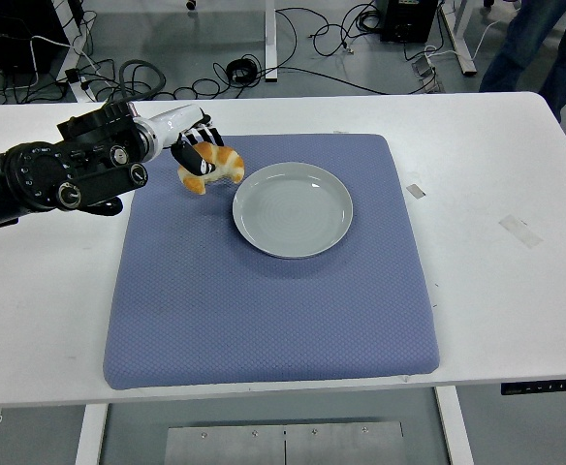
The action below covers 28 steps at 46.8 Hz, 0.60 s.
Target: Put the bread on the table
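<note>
Head view: left hand (194,145) reaches in from the left edge, its fingers (192,179) curled around the bread (213,166), gripping it. Bread sits in the hand over the blue mat (264,310), at the mat's far left part. Just right of the hand lies the grey plate (293,208), bare, on the mat. Mat rests on the white table (496,232).
</note>
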Motion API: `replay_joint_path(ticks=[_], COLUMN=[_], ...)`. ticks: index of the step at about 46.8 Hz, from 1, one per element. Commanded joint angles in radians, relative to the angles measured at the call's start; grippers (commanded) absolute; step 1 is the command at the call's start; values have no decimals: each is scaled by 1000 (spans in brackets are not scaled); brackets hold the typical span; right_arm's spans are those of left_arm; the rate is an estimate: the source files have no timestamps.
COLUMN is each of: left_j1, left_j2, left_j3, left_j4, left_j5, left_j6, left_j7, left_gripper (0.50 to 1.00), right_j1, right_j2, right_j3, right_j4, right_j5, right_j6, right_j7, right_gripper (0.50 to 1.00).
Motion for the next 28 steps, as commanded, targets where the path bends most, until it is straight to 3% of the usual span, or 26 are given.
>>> replay_joint_path(ticks=[1, 28], left_j1=[-2, -3], left_j2=[1, -8], left_j3=[11, 39], left_j4=[-4, -5], left_j5=[0, 2], left_j6=[0, 6], left_j7=[0, 0], left_gripper=[500, 500], right_j1=[0, 0], right_j2=[0, 0], right_j3=[0, -1], right_j4=[0, 0], right_j5=[0, 0], right_j6=[0, 0], right_j7=[0, 0], right_gripper=[1000, 1000])
